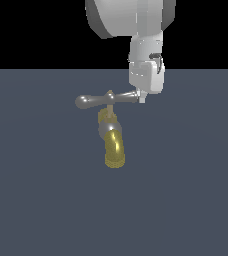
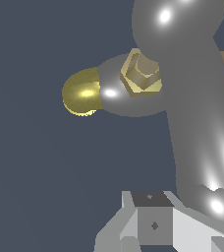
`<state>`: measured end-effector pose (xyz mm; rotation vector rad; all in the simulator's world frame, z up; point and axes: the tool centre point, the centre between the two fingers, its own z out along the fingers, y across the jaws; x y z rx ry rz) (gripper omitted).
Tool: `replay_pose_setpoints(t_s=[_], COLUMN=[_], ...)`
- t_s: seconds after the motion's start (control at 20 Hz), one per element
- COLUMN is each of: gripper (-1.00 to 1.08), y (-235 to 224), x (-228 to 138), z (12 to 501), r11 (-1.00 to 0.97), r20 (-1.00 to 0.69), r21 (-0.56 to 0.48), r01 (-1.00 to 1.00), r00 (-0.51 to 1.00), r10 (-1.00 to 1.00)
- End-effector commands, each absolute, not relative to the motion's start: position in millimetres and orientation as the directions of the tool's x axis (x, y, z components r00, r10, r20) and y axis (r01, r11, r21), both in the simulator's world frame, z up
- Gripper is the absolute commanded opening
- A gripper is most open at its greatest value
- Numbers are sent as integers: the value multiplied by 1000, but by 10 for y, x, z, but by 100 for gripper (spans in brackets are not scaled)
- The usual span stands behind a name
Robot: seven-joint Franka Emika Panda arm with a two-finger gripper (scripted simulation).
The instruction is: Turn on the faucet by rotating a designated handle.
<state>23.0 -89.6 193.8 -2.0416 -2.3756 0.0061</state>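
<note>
Exterior view: one faucet (image 1: 113, 142) was seen — ribbed brass spout, one glossy silver handle (image 1: 93, 101) touching the pincer (image 1: 139, 96), whose grip could not be told.

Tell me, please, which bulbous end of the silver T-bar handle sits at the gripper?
The end on the exterior view's right, touching the gripper; the other is free.

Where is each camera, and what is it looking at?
Exterior view: off the arm, looking slightly down at the faucet on the dark floor; the arm's white wrist and tool show at the handle's end on the exterior view's right.
Wrist view: on the wrist, very close, looking along the handle; the tool's grey fingers show.
Both show the handle, brass nut and yellow spout.
</note>
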Motion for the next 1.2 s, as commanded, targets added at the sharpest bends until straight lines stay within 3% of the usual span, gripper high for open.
replay_pose_setpoints(t_s=[0.0, 0.55, 1.15], gripper=[-100, -100, -100], y=[-892, -995, -605], x=[346, 539, 904], z=[1947, 1937, 1941], r11=[152, 136, 144], r20=[0, -2, -1], r21=[0, -6, -3], r01=[988, 991, 990], r00=[-152, -136, -144], r10=[988, 991, 990])
